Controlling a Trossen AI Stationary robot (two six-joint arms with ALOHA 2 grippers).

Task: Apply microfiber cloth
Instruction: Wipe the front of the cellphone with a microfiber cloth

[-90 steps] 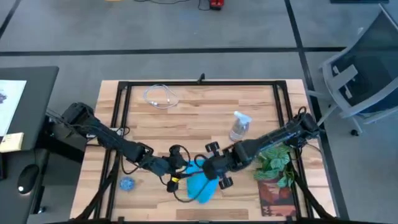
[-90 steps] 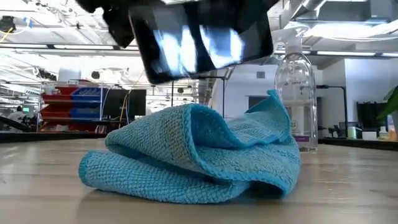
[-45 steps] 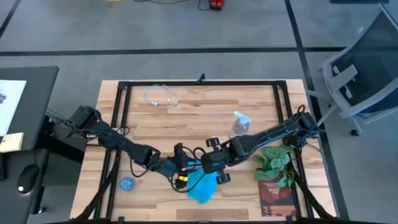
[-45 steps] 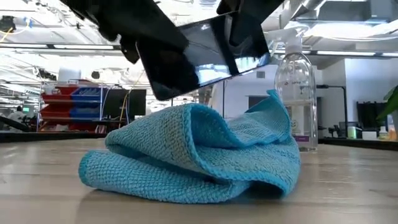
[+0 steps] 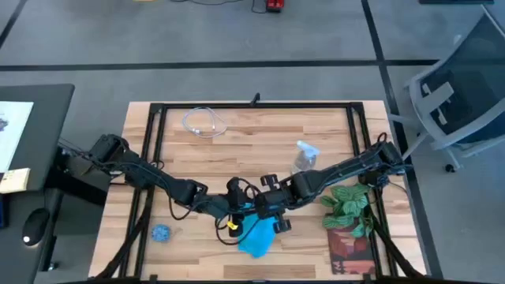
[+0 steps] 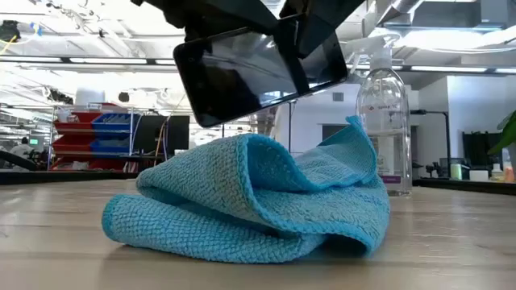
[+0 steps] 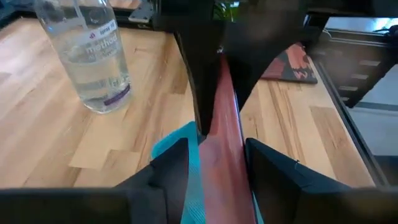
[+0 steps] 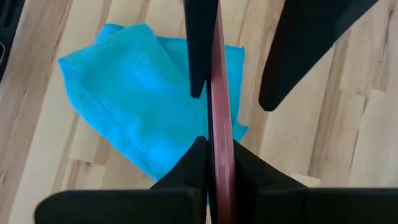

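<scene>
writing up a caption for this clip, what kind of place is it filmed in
Most likely a robotics lab or workshop, not a home. Behind the wooden table the low view shows an open hall with ceiling strip lights, red and blue storage bins and monitors. The high view shows bare concrete floor.

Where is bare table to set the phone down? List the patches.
Free: the far strip between the white cable and the spray bottle; the near edge between the blue disc and the microfiber cloth. Crowded: centre, where the left gripper and right gripper meet at the phone above the cloth; right side, plant.
</scene>
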